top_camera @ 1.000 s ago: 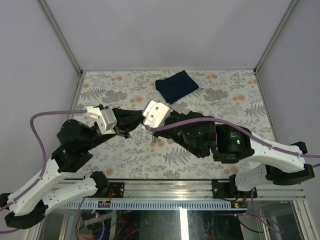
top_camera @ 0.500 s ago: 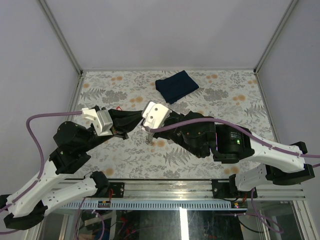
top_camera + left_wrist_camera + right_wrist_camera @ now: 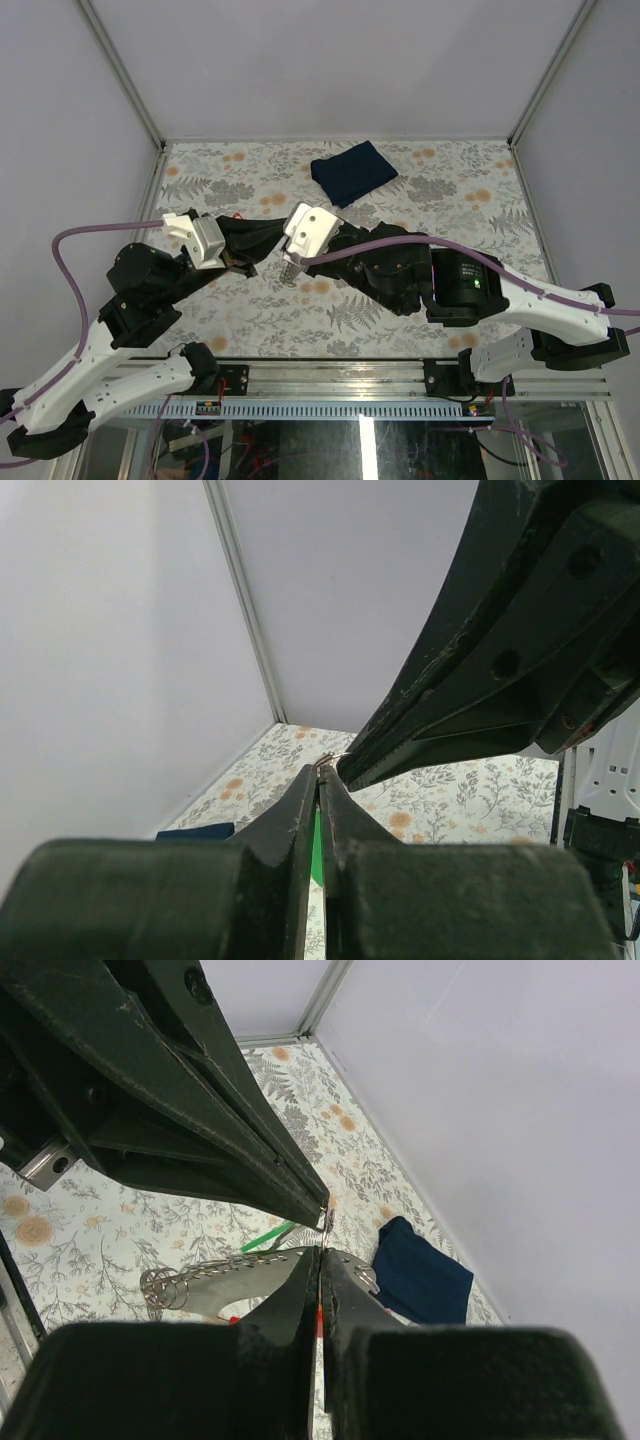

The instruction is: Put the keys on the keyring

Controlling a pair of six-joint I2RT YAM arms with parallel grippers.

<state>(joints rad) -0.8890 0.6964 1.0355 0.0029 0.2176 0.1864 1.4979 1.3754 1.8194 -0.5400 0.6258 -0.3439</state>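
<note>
Threading step, near the blue cloth (image 3: pixel 352 170).
Your left gripper (image 3: pixel 320 775) clenched the green key (image 3: pixel 316 845), right gripper (image 3: pixel 320 1260) the keyring (image 3: pixel 230 1270); next called for alignment.

The surface (image 3: pixel 450 190) wears a pale covering printed with grey ferns and orange flowers. A folded dark blue cloth (image 3: pixel 353 171) lies flat on it near the far edge.

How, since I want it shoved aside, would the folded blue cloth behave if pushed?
The folded blue cloth is probably floppy: it lies flat in folded layers. Pushed, it would likely bunch or unfold rather than slide whole across the flowered table. It looks light, and unlikely to roll.
</note>
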